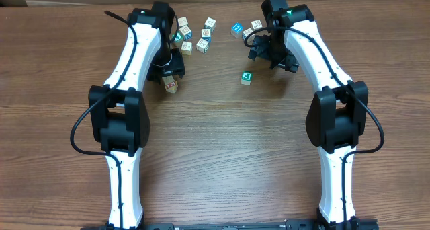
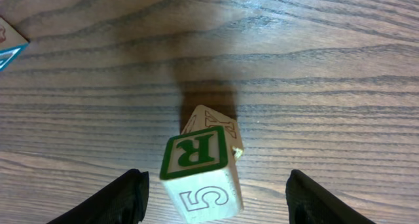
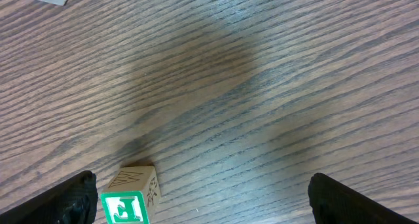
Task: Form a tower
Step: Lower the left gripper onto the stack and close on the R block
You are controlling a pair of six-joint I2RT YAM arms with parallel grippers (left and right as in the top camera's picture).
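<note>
Brown wood-grain table [image 1: 215,142] carries everything. On its left half stands the tower of small pale wooden alphabet cubes [image 2: 200,178]. The left wrist view shows two cubes, the upper one with a green R on top, turned a little on the lower one. The left gripper [image 2: 216,196] is partly open around it, both fingers clear of the wood. The right gripper [image 3: 203,201] is wide open and holds nothing. A single pale cube with a green face [image 3: 134,188] lies on the table near its left finger. Other loose cubes [image 1: 202,45] lie farther back.
</note>
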